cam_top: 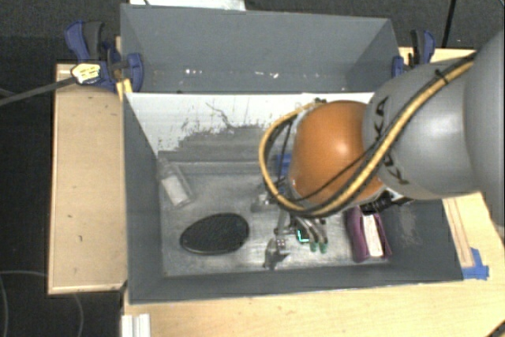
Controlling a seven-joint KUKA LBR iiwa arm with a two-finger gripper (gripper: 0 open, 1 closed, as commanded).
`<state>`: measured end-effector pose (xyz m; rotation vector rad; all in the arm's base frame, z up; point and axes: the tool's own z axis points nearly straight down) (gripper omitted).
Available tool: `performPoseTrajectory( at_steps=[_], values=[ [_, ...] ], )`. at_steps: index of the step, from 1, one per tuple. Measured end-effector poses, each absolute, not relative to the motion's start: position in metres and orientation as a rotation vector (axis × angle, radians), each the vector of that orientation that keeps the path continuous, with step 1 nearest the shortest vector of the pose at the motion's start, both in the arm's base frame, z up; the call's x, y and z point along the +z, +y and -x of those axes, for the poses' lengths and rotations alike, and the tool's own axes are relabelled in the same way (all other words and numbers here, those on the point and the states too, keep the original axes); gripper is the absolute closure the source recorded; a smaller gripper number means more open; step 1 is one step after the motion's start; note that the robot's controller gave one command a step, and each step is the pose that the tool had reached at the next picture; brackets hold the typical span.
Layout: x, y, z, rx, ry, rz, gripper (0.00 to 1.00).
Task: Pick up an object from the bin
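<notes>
Camera view, Ana: Where is the tool (276, 249) hanging?
Ben: It is hanging low in the bin (142, 193), just right of the black oval pad (213, 234), not touching it.
Ana: Is it clamping anything?
Ben: I cannot tell whether it is standing apart or together. A purple-and-white packet (367, 237) is lying further right of the pad, a pale block (173, 187) up-left.

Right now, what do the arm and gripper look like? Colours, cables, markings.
The arm is a rounded silver-grey link with dark lettering. At the wrist sits a glossy orange dome cover, with yellow and black cables looped round it. The gripper is small, bare grey metal.
</notes>
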<state>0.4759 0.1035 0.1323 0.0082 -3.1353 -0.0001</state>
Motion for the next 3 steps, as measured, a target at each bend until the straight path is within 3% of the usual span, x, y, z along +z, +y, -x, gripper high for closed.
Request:
performPoseTrajectory(
  at_steps=[1, 2, 3],
  values=[
    [0.069, 0.163, -0.485, -0.006, -3.145, 0.089, 0.00],
    [0.072, 0.160, -0.487, -0.005, -3.149, 0.101, 1.00],
    [0.240, 0.163, -0.499, -0.005, -3.146, 0.159, 1.00]
  ],
)
